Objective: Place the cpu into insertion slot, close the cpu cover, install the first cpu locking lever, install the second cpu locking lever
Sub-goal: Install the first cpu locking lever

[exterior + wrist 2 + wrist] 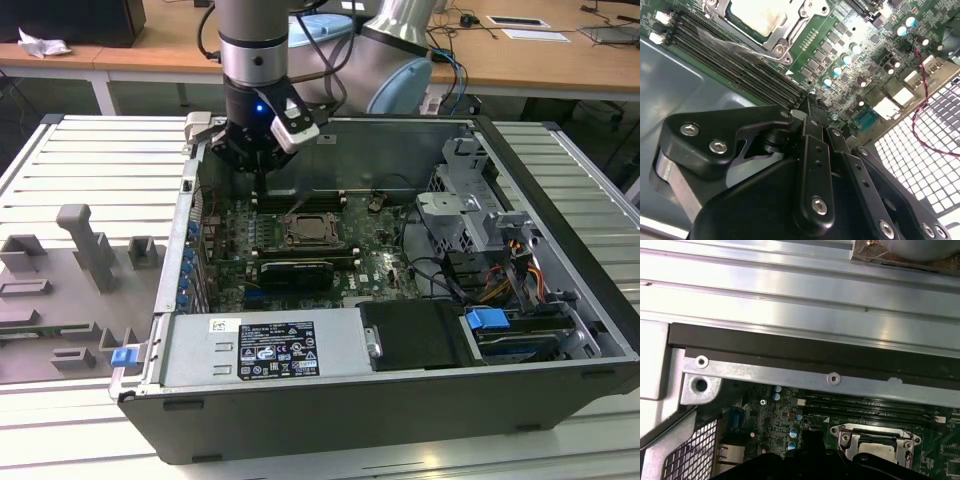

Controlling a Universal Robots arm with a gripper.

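Gripper point(811, 107) fingers look pressed together to me, nothing between them; it hangs over the end of the memory slots point(740, 70), just beside the socket; I see the cpu point(757, 15) lying in that socket, the cover point(795, 27) down flat around its pale top.
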